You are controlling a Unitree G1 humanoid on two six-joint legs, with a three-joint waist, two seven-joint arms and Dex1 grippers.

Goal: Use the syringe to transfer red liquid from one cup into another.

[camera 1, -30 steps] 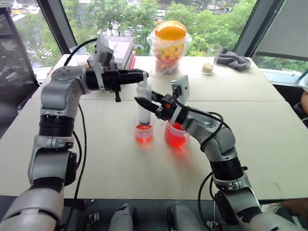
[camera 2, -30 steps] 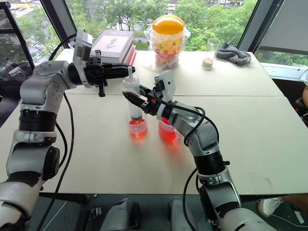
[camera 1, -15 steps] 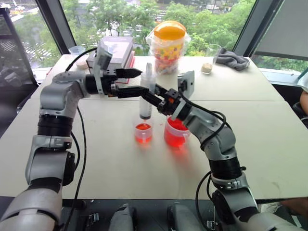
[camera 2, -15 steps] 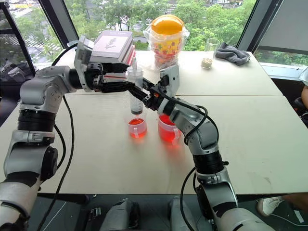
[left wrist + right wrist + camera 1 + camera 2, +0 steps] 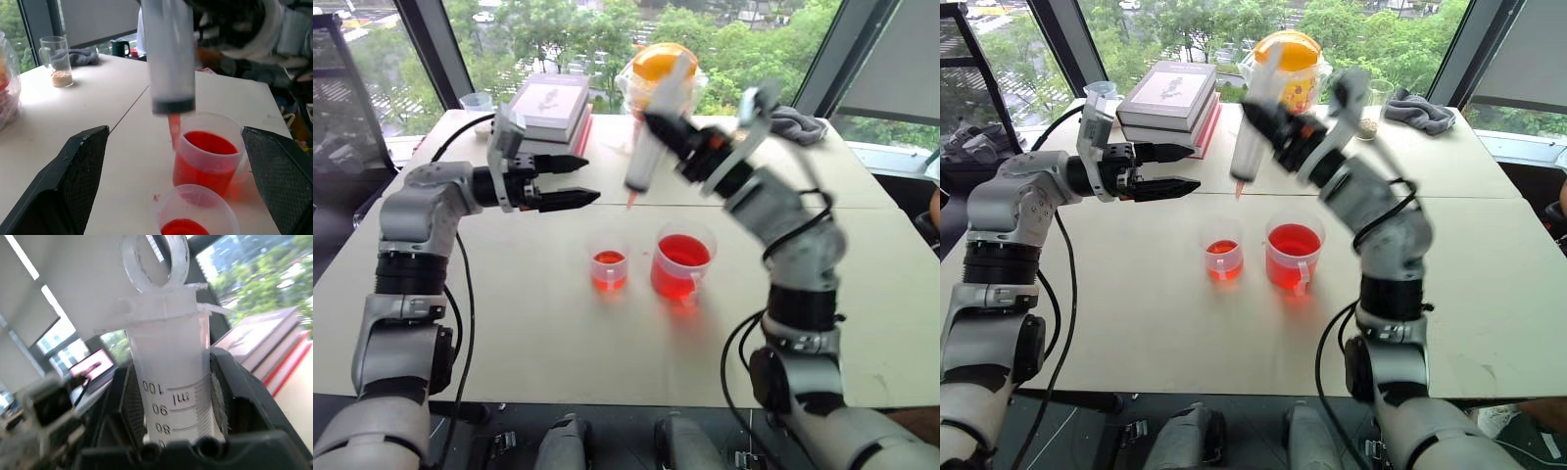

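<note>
The right end effector [image 5: 674,125] holds the big clear plastic syringe with the orange tip [image 5: 649,142] up in the air above both cups. The left end effector [image 5: 570,183] is wide open and empty. The small clear cup [image 5: 607,268] already has some red liquid [image 5: 607,258]. The big handled cup [image 5: 679,267] on the pale surface [image 5: 529,323] is far fuller, so more trips may be needed.

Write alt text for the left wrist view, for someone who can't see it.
A clear syringe with an orange-red tip hangs above two cups of red liquid, the measuring cup and the small cup. The open left claw's black fingers frame them on a pale table.
</note>
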